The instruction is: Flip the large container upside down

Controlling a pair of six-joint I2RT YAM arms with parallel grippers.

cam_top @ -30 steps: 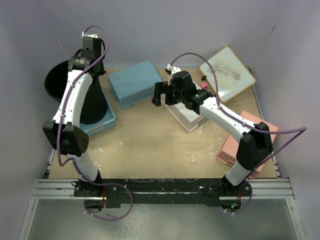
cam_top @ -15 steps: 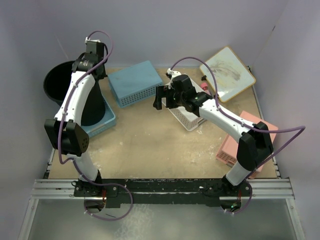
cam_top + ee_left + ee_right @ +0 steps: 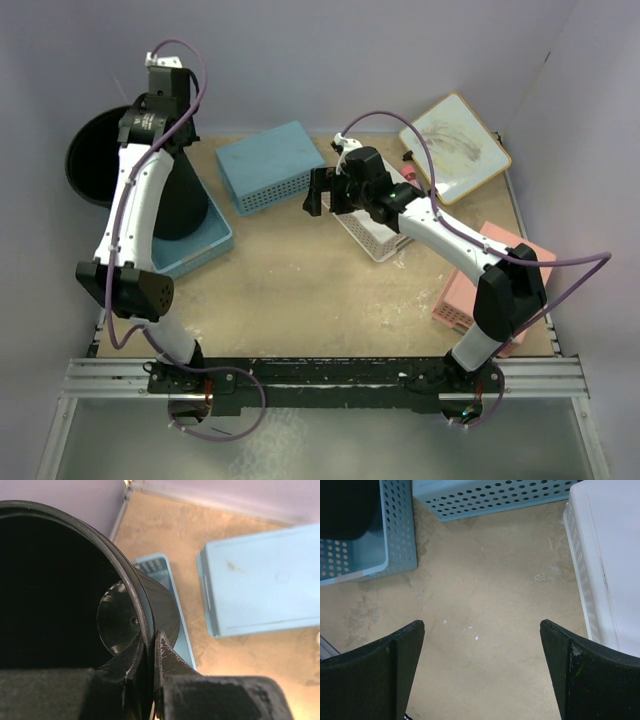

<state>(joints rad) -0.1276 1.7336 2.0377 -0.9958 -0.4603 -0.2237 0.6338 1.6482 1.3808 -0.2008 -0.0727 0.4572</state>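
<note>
Half done at best, as I judge it: the grasp is made and the tipping has begun, but the turn itself is not finished.

On the counter (image 3: 300, 290) the bin (image 3: 185, 205) stands at the far left corner, plainly off upright. Its wide mouth leans out past the left edge toward the wall and faces up and left, so the top view looks into the dark inside. Its lower end is down in the blue basket (image 3: 215, 245) along the left edge. Whether the base rests on that basket's floor or hangs just above it I cannot tell. A second blue basket (image 3: 268, 165) lies upturned near the far edge, a white basket (image 3: 375, 235) is right of the middle, and a pink basket (image 3: 470, 290) is at the right edge. None of them touches the bin.

The left fingers (image 3: 167, 652) are closed on the bin's rim, one inside the wall and one outside. The right fingers (image 3: 385, 655) are spread wide and hold nothing, hanging over bare counter between the blue baskets and the white one.

What is left, in my view, is the larger part. The mouth has to go on over until it faces the counter with the glossy base on top. Then the bin must be set down steady and the rim let go.
</note>
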